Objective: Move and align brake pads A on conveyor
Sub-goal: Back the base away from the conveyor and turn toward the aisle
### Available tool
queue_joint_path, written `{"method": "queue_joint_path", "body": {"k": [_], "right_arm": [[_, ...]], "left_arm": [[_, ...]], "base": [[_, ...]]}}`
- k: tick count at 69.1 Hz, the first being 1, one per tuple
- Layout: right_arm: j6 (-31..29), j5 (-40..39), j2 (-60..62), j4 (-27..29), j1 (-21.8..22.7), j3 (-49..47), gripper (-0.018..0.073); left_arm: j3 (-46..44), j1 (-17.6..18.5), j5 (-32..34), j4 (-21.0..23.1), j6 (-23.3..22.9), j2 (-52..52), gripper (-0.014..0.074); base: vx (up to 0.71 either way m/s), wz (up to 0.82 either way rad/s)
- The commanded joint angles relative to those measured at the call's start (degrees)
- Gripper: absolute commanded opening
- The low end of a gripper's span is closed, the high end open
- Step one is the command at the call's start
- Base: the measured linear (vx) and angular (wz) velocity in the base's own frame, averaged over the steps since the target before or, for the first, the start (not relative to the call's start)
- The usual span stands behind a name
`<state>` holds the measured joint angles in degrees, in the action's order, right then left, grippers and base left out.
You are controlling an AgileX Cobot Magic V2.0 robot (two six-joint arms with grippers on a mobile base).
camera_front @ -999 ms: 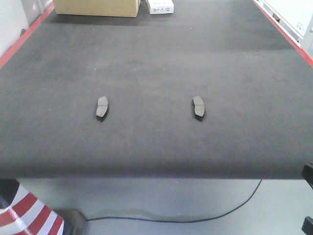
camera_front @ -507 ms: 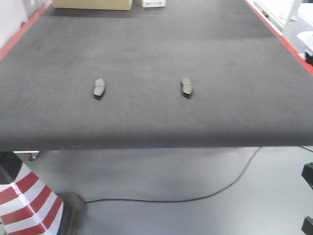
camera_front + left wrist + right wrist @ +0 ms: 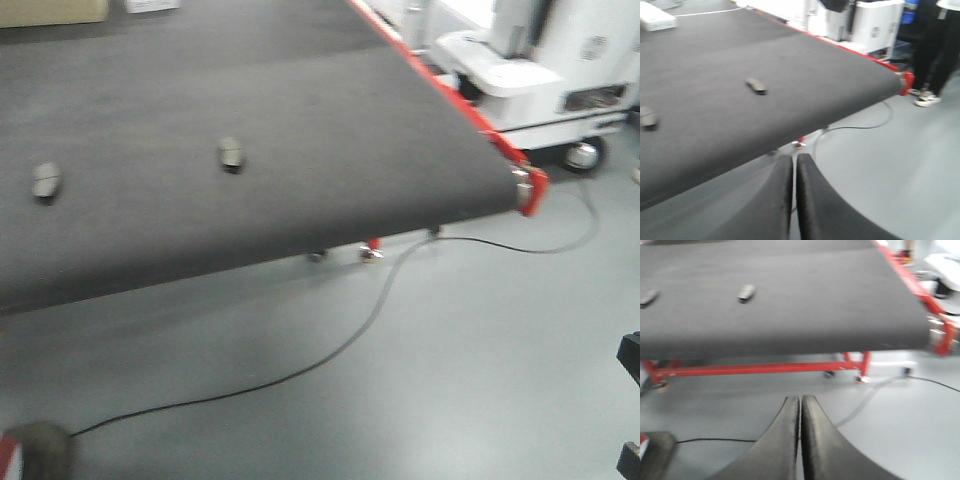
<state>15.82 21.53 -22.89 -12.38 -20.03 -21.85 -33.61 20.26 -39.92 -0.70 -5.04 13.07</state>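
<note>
Two brake pads A lie flat on the dark conveyor [image 3: 330, 130]: one pad [image 3: 231, 152] near the belt's middle, the other pad [image 3: 46, 178] at the left. The left wrist view shows them as one pad [image 3: 756, 85] and another pad [image 3: 647, 116] on the conveyor [image 3: 830, 65]. In the right wrist view a pad [image 3: 746, 292] and a second pad [image 3: 648, 297] rest on the conveyor [image 3: 840, 300]. My left gripper [image 3: 794, 159] is shut and empty over the floor, short of the belt. My right gripper [image 3: 800, 400] is shut and empty too.
The belt's red-edged corner [image 3: 530, 188] juts toward a white machine [image 3: 540, 70]. A black cable [image 3: 380, 300] trails across the grey floor. The red frame [image 3: 765, 369] runs under the belt. A person's legs [image 3: 935, 55] stand at the right. A striped cone base [image 3: 30, 455] sits bottom left.
The front view has swung right and back from the belt: the pads slid to the left of the picture, and the belt's right corner, floor and white machine came into view.
</note>
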Motion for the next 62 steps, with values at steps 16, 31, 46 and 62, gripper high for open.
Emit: {"method": "queue_joint_path", "body": {"k": [16, 31, 46, 62], "right_arm": [[-0.3, -4.37, -0.3, -0.79, 0.03, -1.46, -0.0009], [-0.3, -4.37, -0.3, -0.79, 0.03, -1.46, -0.0009], [-0.3, -4.37, -0.3, -0.79, 0.03, -1.46, -0.0009], [-0.3, -4.37, -0.3, -0.79, 0.03, -1.46, -0.0009]], "left_arm": [[-1.26, 0.38, 4.25, 0.17, -0.04, 0.9, -0.0006], [-1.26, 0.38, 4.25, 0.17, -0.04, 0.9, -0.0006], [-1.26, 0.38, 4.25, 0.17, -0.04, 0.9, -0.0006], [-1.26, 0.38, 4.25, 0.17, -0.04, 0.9, -0.0006]], "base": [[-0.11, -0.56], [-0.07, -0.64], [-0.03, -0.73], [0.01, -0.7]]}}
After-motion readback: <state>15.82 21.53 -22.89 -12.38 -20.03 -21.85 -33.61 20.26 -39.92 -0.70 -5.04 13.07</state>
